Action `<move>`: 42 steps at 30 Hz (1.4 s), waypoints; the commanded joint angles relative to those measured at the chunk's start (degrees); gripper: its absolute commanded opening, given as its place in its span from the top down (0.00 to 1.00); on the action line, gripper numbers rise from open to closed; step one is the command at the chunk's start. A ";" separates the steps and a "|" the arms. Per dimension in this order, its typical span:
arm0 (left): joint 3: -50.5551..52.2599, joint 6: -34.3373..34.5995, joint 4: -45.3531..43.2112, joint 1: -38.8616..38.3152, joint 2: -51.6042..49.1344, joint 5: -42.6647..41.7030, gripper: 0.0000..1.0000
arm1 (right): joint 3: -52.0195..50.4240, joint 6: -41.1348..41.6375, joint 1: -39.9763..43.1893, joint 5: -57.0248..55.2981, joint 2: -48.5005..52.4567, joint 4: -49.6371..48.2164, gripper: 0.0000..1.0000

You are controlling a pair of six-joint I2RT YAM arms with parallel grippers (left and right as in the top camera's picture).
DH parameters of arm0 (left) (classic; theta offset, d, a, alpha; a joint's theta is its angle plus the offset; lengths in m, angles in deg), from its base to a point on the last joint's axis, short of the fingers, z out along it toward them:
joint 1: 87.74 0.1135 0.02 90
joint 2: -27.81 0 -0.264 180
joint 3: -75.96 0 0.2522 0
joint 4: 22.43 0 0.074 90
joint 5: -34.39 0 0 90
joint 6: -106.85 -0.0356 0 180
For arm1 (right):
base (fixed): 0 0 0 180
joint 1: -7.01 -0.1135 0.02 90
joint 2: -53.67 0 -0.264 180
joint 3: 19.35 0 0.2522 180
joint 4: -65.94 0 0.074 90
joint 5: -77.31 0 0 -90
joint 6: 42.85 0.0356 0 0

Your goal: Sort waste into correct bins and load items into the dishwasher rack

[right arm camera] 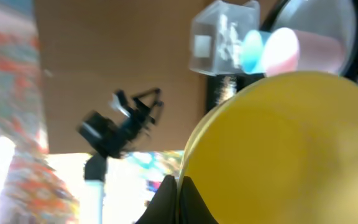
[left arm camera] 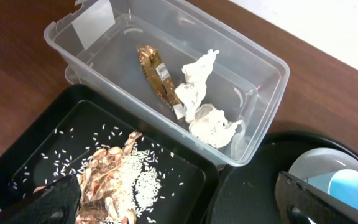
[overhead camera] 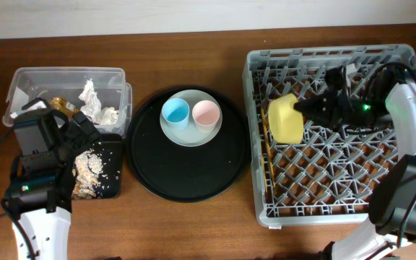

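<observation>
The dishwasher rack [overhead camera: 338,180] has the yellow bowl [overhead camera: 286,120] on edge over its pegs, rim pinched by the right gripper [overhead camera: 303,108]. The clear tub [overhead camera: 63,71] holds 2 paper wads [left arm camera: 201,99] and a wrapper [left arm camera: 155,71]; the left gripper [left arm camera: 182,208] hangs spread wide above the scraps [left arm camera: 120,174]

We're seeing clear glossy plastic tub [left arm camera: 266,93], crumpled matt paper [left arm camera: 197,81], shiny foil-ish wrapper [left arm camera: 155,73], smooth yellow bowl [overhead camera: 286,119], grey plastic rack [overhead camera: 323,189], wood-grain table [overhead camera: 179,58].
</observation>
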 commanded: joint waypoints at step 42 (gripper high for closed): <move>-0.61 0.72 0.04 0.24 0.13 0.24 0.01 | 17.79 29.38 10.56 -49.20 -10.64 -9.18 0.02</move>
